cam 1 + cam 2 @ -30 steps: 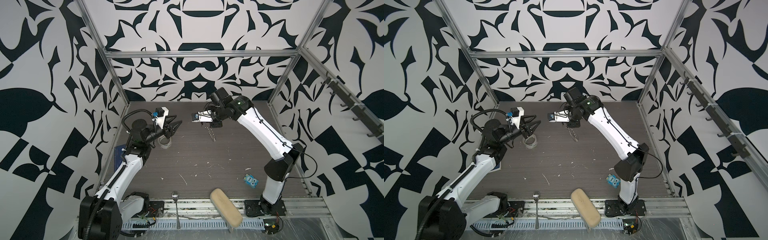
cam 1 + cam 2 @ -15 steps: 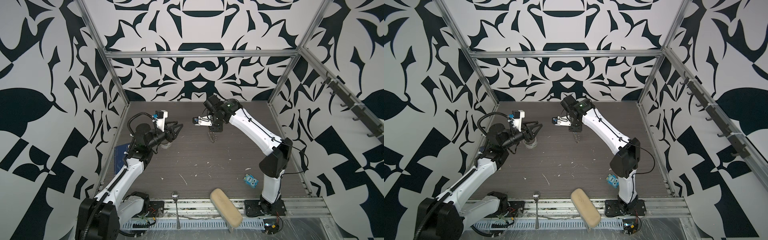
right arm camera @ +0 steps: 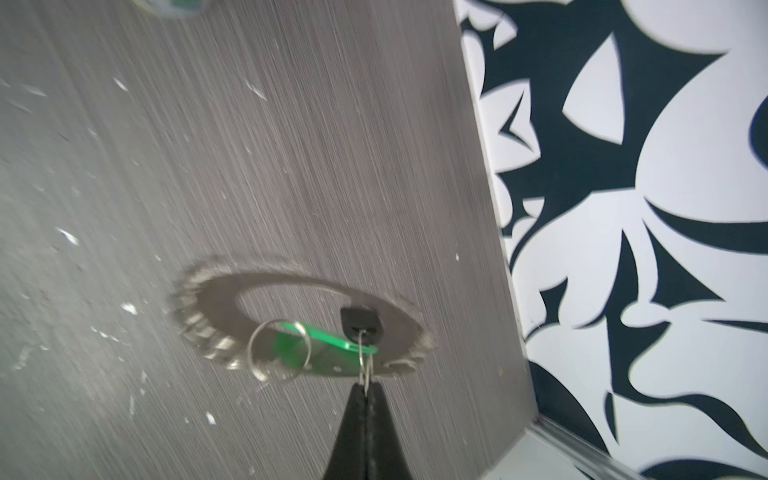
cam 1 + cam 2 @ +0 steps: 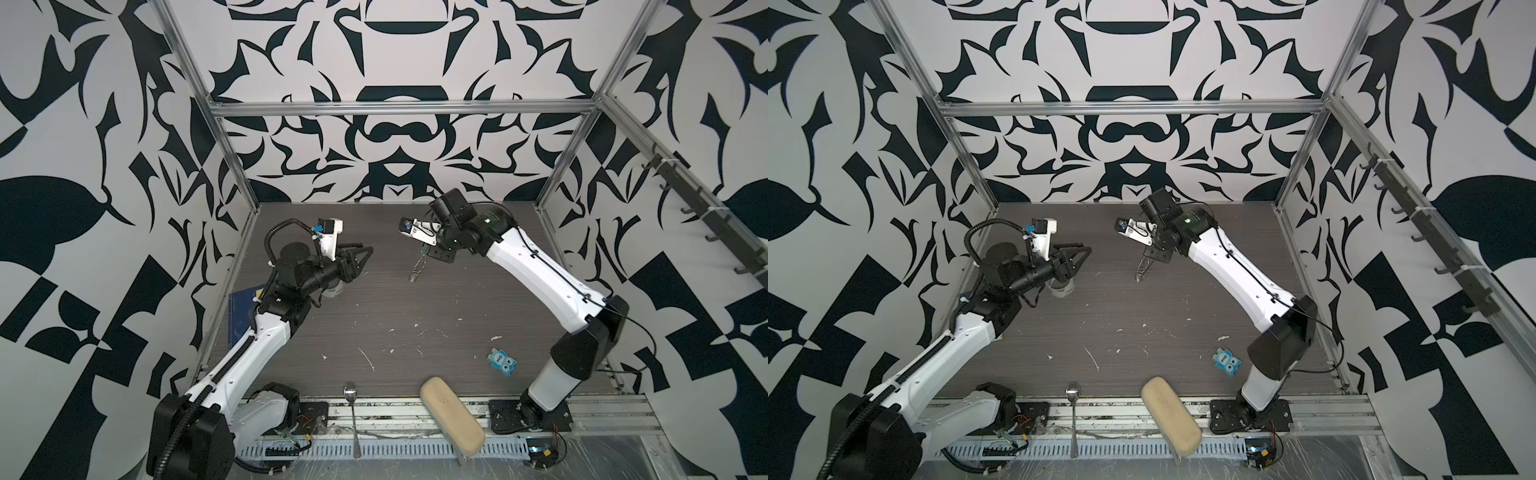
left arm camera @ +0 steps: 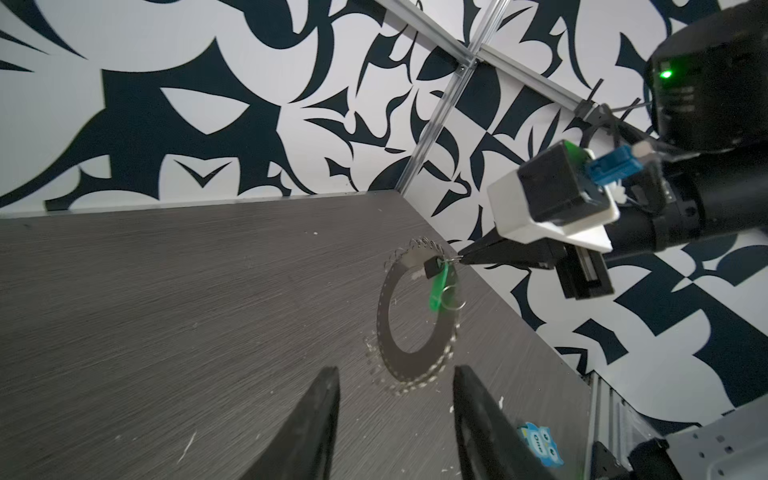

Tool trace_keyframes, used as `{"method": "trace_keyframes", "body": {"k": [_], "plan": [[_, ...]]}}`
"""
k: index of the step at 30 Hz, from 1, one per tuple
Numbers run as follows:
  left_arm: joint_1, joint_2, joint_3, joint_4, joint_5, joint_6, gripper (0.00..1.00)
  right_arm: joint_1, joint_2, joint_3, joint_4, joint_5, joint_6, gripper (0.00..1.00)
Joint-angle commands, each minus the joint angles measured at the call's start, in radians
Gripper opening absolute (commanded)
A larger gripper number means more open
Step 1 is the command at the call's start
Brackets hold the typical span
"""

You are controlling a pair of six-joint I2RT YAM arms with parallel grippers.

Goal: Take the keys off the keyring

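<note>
Silvery metal teeth are strung all round the keyring, a wide flat loop that is hung upright from the right jaws over the far middle of the counter. In both top views the keyring is seen almost edge-on, below the wrist of the right arm. Whether its lowest edge is touching the counter cannot be told.

The right jaws are pressed fully together, and only a small wire ring is pinched at their tips. From that small wire ring the key is hung: a green plastic body with a black end, laid across the upper part of the keyring's band. A second loose ring is seen at the far end of the green body. In the left wrist view the key is shown just beside the tip of the right jaws.

The left jaws are held partly open with nothing between them. They are pointed toward the keyring and are set well apart from it in both top views. In the left wrist view their dark fingers are seen on either side of the keyring's lower edge.

A whitish tape roll is partly hidden beneath the left arm, and a blue book is laid at the counter's left edge. Along the front, a spoon, a beige oblong pad and a blue owl toy are found, with white flecks scattered between them.
</note>
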Motion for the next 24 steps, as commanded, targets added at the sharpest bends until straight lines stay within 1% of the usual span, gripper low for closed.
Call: {"method": "trace_keyframes", "body": {"k": [1, 2, 4, 5, 8, 11, 13, 15, 17, 19, 21, 24], "plan": [[-0.056, 0.038, 0.043, 0.03, -0.001, -0.02, 0.48, 0.002, -0.151, -0.113, 0.231, -0.208, -0.051, 0.0], [-0.077, 0.044, 0.05, 0.036, 0.002, 0.005, 0.48, -0.001, -0.193, -0.166, 0.312, -0.247, -0.06, 0.0], [-0.109, 0.045, 0.047, 0.056, 0.006, 0.075, 0.5, -0.029, -0.243, -0.216, 0.359, -0.384, -0.096, 0.0], [-0.117, 0.04, 0.04, 0.068, 0.026, 0.117, 0.5, -0.046, -0.259, -0.233, 0.389, -0.446, -0.099, 0.0], [-0.119, 0.015, 0.018, 0.103, 0.079, 0.216, 0.5, -0.083, -0.29, -0.241, 0.399, -0.607, -0.132, 0.0], [-0.119, -0.028, 0.001, 0.123, 0.147, 0.315, 0.51, -0.115, -0.299, -0.228, 0.387, -0.717, -0.144, 0.0], [-0.119, -0.055, -0.014, 0.145, 0.192, 0.375, 0.51, -0.122, -0.287, -0.199, 0.348, -0.742, -0.16, 0.0], [-0.121, -0.084, -0.028, 0.153, 0.272, 0.485, 0.51, -0.121, -0.272, -0.174, 0.302, -0.761, -0.182, 0.0], [-0.122, -0.103, -0.027, 0.136, 0.278, 0.528, 0.52, -0.122, -0.261, -0.169, 0.284, -0.777, -0.202, 0.0], [-0.122, -0.115, 0.006, 0.04, 0.306, 0.6, 0.52, -0.122, -0.257, -0.17, 0.27, -0.786, -0.221, 0.0], [-0.122, -0.12, 0.053, -0.079, 0.309, 0.666, 0.52, -0.122, -0.254, -0.176, 0.261, -0.797, -0.243, 0.0], [-0.123, -0.114, 0.093, -0.169, 0.296, 0.735, 0.52, -0.121, -0.251, -0.184, 0.255, -0.802, -0.267, 0.0]]}}
